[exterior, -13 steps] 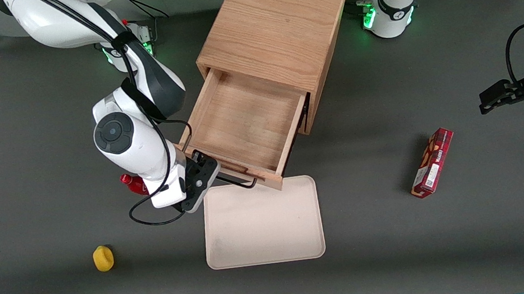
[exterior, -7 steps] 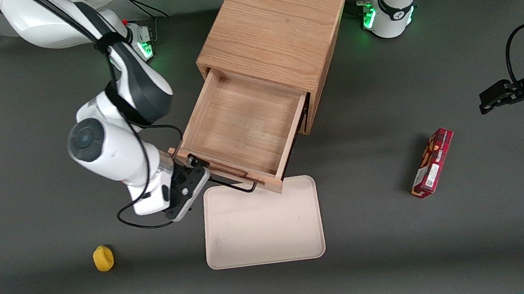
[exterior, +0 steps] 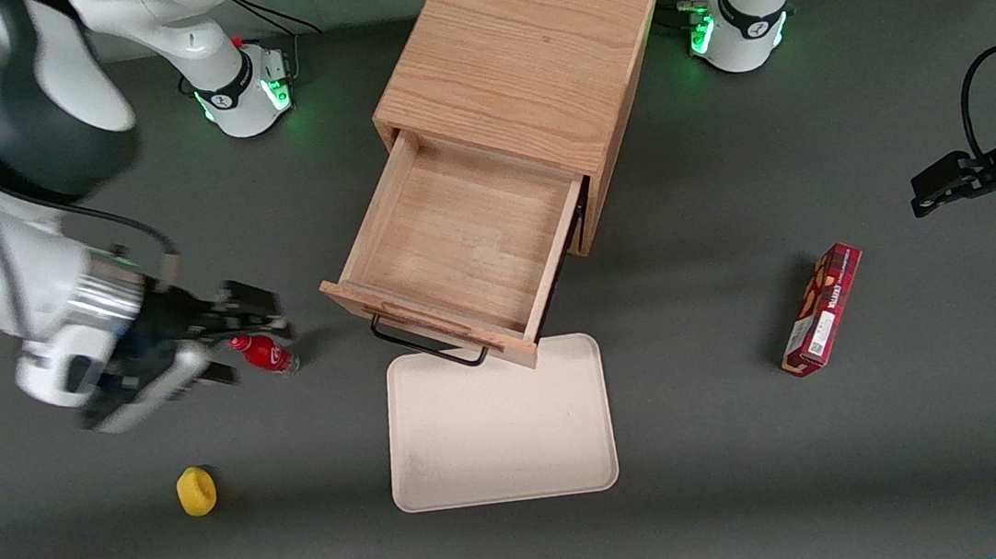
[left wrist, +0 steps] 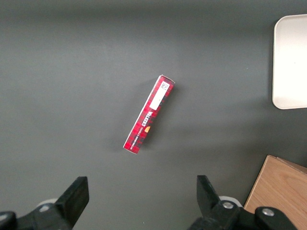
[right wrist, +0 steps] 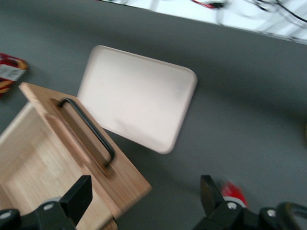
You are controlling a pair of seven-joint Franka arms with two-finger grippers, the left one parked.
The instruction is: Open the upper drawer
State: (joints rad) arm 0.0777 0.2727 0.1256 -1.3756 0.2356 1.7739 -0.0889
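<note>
The upper drawer [exterior: 466, 237] stands pulled far out of the oak cabinet [exterior: 521, 55], its shallow tray empty. Its black wire handle [exterior: 426, 343] faces the front camera and shows in the right wrist view too, handle [right wrist: 88, 136] on the drawer front [right wrist: 120, 177]. My gripper [exterior: 250, 343] is open and holds nothing. It hangs well apart from the handle, toward the working arm's end of the table, above a small red bottle [exterior: 265, 352]. In the right wrist view the gripper [right wrist: 144, 199] has table, the pale pink tray and the drawer's corner between its fingers.
A pale pink tray [exterior: 499, 423] lies on the table just in front of the open drawer, under the handle. A yellow object [exterior: 196, 492] sits nearer the front camera than the bottle. A red snack box [exterior: 822, 308] lies toward the parked arm's end.
My gripper has let go of the handle and swung away from the drawer toward the working arm's end, uncovering the red bottle. The drawer stays pulled out.
</note>
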